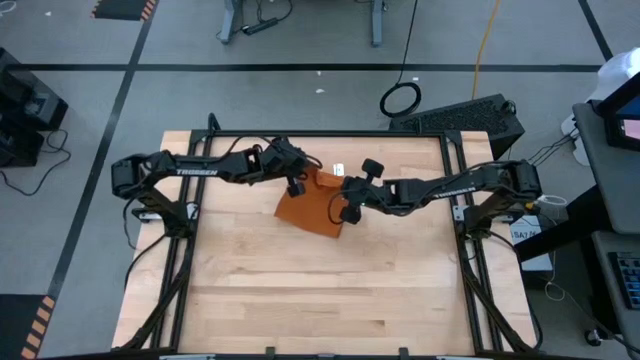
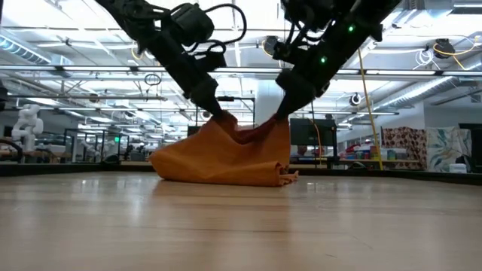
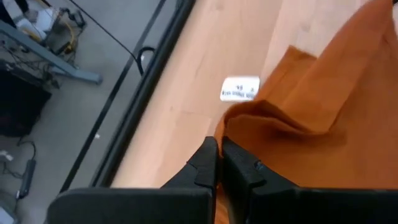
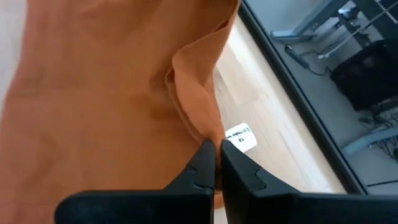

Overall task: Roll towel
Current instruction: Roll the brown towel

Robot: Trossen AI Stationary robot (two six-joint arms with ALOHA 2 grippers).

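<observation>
The burnt-orange towel (image 1: 312, 203) lies at the table's far middle, its lower part on the wood and its top raised in two peaks (image 2: 226, 154). A white tag (image 1: 338, 169) lies on the table by the far edge and also shows in the left wrist view (image 3: 239, 89) and the right wrist view (image 4: 239, 138). My left gripper (image 1: 297, 186) is shut on the towel's left peak (image 2: 216, 117). My right gripper (image 1: 348, 208) is shut on the right peak (image 2: 280, 119). My left gripper pinches a folded edge of the towel (image 3: 229, 127) between its two fingers, slanting down from the table's left. That part is lifted; the cloth sags slack from it to the table. My right gripper pinches a bunched edge of the towel (image 4: 204, 132) near the tag between its two fingers, slanting down from the table's right. That part is lifted, and the cloth hangs from it to the table (image 2: 282, 177).
A black frame rail (image 1: 330, 134) runs along the table's far edge, with side rails (image 1: 180, 250) left and right. Bare wood (image 1: 320, 290) stretches from the towel to the near edge.
</observation>
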